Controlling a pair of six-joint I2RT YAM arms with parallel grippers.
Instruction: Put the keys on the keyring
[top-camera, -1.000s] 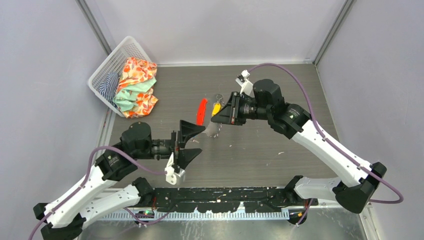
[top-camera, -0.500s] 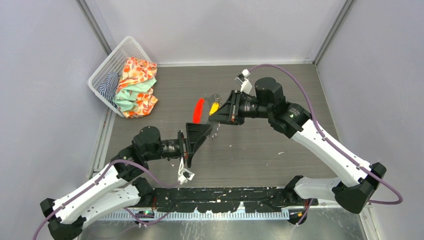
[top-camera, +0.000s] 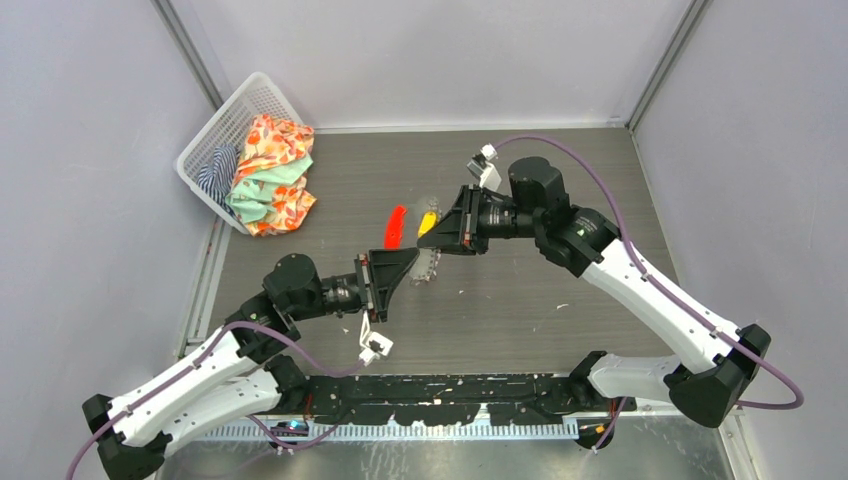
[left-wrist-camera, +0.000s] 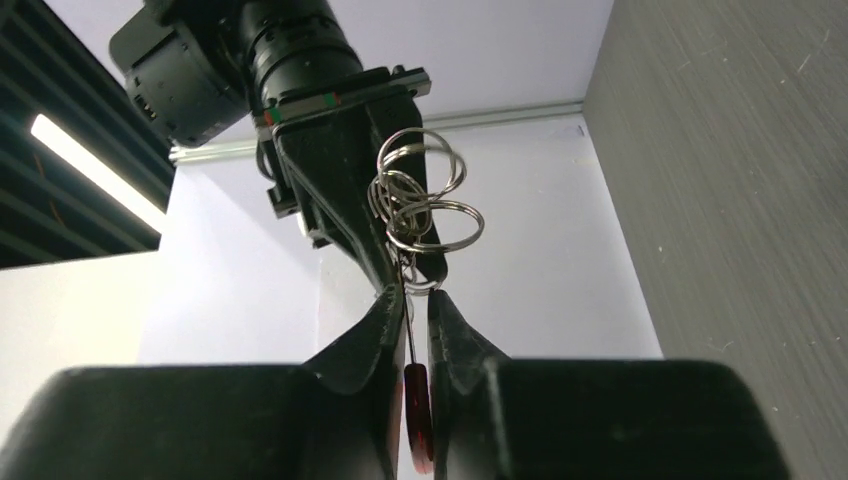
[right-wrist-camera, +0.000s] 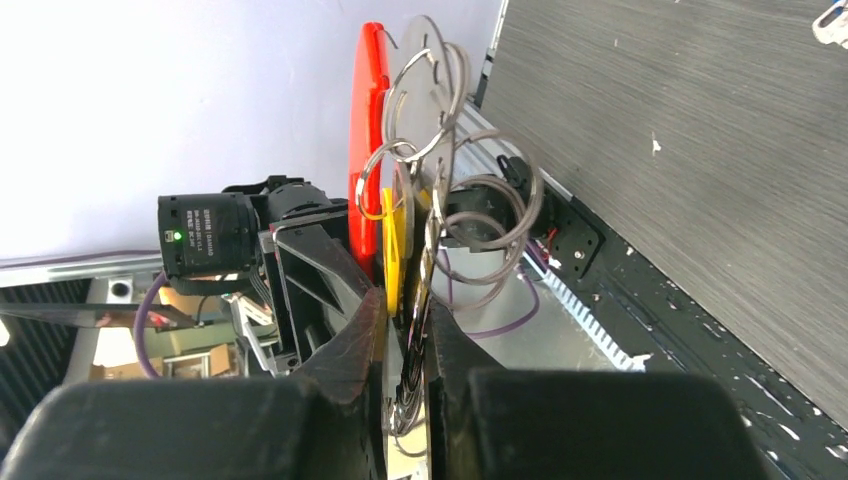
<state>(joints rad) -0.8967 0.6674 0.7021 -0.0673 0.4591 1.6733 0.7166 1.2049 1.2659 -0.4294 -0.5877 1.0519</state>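
Observation:
My right gripper (top-camera: 438, 236) holds the keyring (right-wrist-camera: 440, 170) above the table, shut on its grey metal rings. The flat red oval tag (top-camera: 396, 226) sticks out to its left. The yellow-headed key (right-wrist-camera: 395, 250) runs down between the right jaws beside the rings. My left gripper (top-camera: 409, 264) has come up from the lower left. In the left wrist view its jaws stand almost together on a thin metal strip (left-wrist-camera: 410, 325) hanging below the rings (left-wrist-camera: 425, 195), and a dark red piece (left-wrist-camera: 418, 420) shows deeper between them. The blue key is out of view.
A white basket (top-camera: 215, 135) holding patterned clothes (top-camera: 268, 175) stands at the back left corner. A black rail (top-camera: 440, 385) runs along the near table edge between the arm bases. Grey walls close in the table on three sides.
My left gripper, wide open a second ago, has swung right to the piece hanging under the rings and shut on it. The right gripper has stayed in place with the keyring.

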